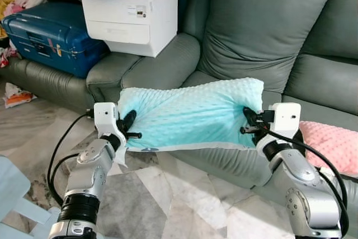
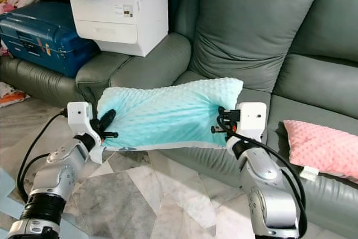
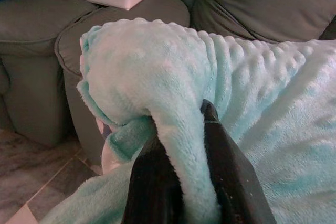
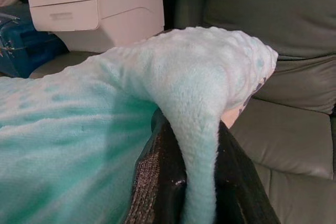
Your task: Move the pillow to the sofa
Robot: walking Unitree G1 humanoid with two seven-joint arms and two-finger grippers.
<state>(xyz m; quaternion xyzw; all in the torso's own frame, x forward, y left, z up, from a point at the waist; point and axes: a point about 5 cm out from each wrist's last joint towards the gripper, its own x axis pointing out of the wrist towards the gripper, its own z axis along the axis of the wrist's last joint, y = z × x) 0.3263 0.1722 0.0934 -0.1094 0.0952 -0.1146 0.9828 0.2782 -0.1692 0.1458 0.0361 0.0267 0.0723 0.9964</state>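
Held in the air between both arms, just in front of the sofa (image 1: 313,82) seat and above the floor (image 1: 184,194): the pillow (image 1: 190,113), mint green, dotted plush. Left gripper (image 1: 127,127) at its left end, fingers (image 3: 157,182) pinched on a fold of the cover; right gripper (image 1: 250,121) at its right end, fingers (image 4: 157,182) also closed on a ridge of fabric. Probably light and very soft, judging by the way the cover bunches between the fingers and the middle sags only a little. Fluffy surface, so likely to slip if gripped by the cover alone; better to take hold deep at the two short ends, with some filling inside the pinch. Not fragile, so a drop onto the seat should do no harm. Nearby: pink cushion (image 1: 330,144) on the seat at right, white box (image 1: 131,18) and blue case (image 1: 47,34) at left.
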